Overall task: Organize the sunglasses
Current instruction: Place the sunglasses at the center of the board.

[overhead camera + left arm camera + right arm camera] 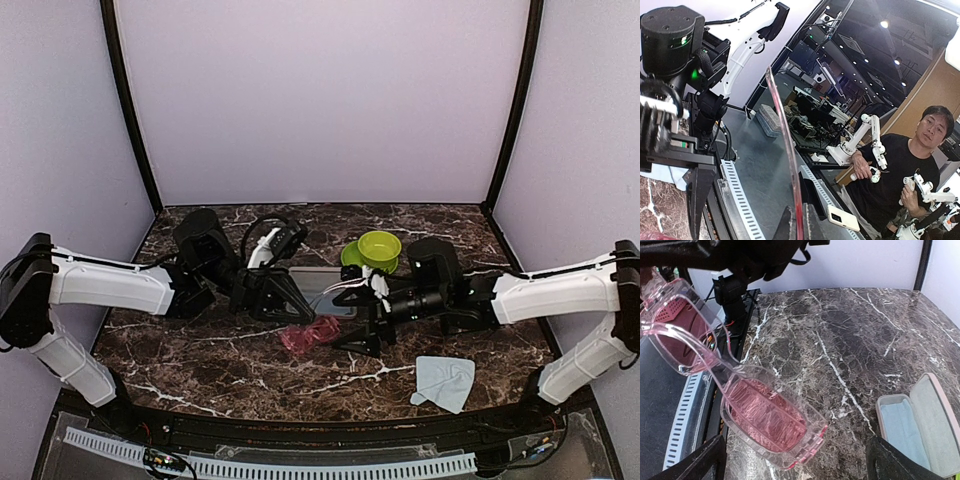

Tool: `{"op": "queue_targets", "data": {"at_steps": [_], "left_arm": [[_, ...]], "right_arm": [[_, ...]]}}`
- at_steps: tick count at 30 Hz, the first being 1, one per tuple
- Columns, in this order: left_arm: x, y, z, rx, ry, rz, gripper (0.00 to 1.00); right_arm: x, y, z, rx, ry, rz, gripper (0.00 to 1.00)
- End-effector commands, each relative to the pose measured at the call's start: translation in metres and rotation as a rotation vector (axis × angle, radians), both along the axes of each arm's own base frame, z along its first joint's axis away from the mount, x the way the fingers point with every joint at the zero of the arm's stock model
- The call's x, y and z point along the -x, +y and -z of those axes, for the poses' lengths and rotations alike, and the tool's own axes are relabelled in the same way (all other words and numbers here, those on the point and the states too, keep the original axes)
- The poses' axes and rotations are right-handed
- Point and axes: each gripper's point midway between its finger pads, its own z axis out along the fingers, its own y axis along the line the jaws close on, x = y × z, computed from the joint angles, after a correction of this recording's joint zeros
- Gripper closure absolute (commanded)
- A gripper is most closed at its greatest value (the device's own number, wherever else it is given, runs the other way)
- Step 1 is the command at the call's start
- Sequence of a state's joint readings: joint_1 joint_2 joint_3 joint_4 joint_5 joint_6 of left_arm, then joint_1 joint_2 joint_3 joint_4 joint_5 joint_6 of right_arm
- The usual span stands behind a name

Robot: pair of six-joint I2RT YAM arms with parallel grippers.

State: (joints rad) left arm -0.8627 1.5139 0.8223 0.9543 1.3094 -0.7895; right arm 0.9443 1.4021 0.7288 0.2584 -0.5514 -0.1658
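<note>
A pair of sunglasses (310,335) with a clear pink frame and pink lenses hangs well above the marble table (200,350). My left gripper (298,314) is shut on one temple arm, which shows as a thin red-pink strip (786,145) rising from between the fingers (812,225). In the right wrist view the sunglasses (765,415) fill the middle, tilted, front face towards the camera. My right gripper (795,452) stands open, one finger on each side of the lower lens and not touching it; from above the right gripper (357,320) sits just right of the pair.
An open glasses case (920,427) with a pale blue lining lies on the table to the right of the sunglasses, seen from above as the case (325,288) behind both grippers. A green bowl (378,248) stands further back. A pale cloth (445,382) lies at the front right.
</note>
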Motion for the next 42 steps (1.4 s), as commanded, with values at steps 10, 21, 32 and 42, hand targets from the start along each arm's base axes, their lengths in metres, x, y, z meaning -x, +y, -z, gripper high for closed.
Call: {"op": "queue_targets", "data": {"at_steps": [10,21,32,42], "left_arm": [[0.012,0.004,-0.020,0.077,-0.041,0.048,1.00],[0.016,0.009,-0.020,0.111,-0.037,0.049,1.00],[0.016,0.010,-0.021,0.158,-0.021,0.061,1.00],[0.000,-0.004,-0.015,0.055,-0.057,-0.064,1.00]], "right_arm": [[0.023,0.020,-0.003,-0.071,-0.016,-0.178,0.09],[0.020,0.022,-0.018,-0.160,-0.084,-0.177,0.09],[0.016,0.012,-0.028,-0.201,-0.122,-0.155,0.09],[0.008,-0.002,-0.032,-0.197,-0.124,-0.118,0.09]]}}
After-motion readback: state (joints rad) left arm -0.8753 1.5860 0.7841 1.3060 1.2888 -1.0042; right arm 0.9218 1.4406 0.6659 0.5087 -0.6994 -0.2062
